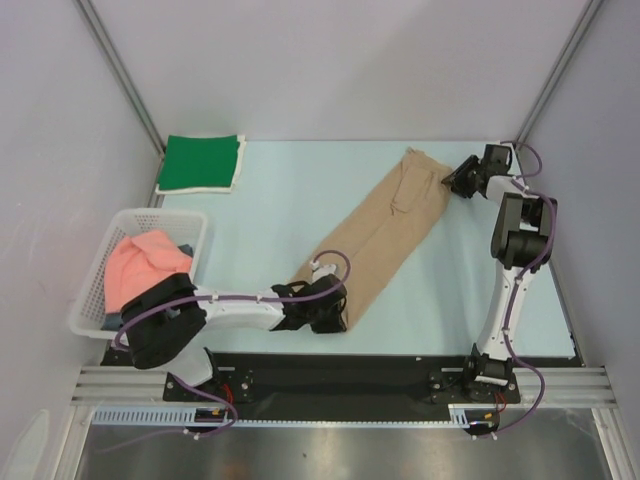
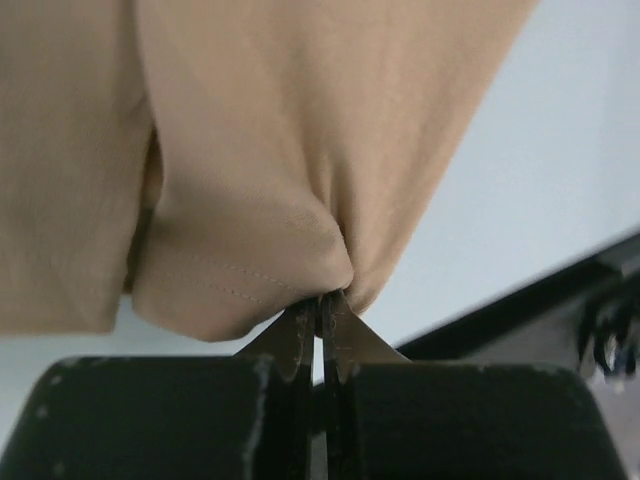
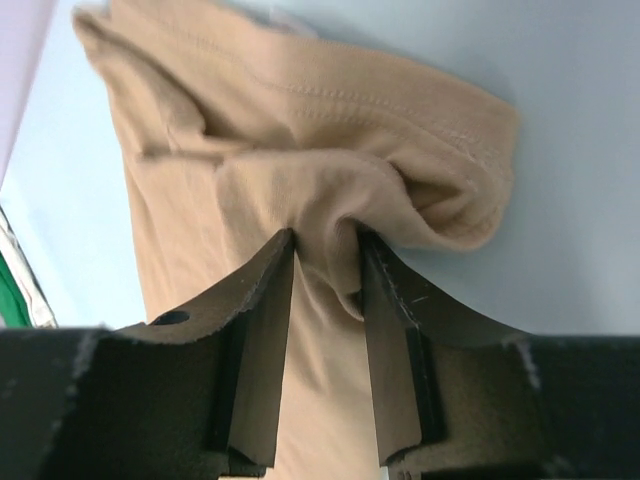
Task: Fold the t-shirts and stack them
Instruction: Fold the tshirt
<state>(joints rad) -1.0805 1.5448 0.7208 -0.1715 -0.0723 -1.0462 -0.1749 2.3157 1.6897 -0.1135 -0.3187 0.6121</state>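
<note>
Top external view: the pale blue worktop [image 1: 300,180] carries a tan soft cloth t-shirt [image 1: 385,235], folded into a long narrow band that runs diagonally from the near middle toward the far right corner. A white plastic lattice basket [image 1: 195,218] sits at the left edge, holding a crumpled salmon pink cloth t-shirt [image 1: 140,262]. A folded bright green cloth t-shirt [image 1: 202,160] lies flat in the far left corner. My left gripper [image 2: 320,310] has its fingers pressed together on the band's near hem. My right gripper [image 3: 328,262] is opening around a bunched fold of cloth at the band's far end.
</note>
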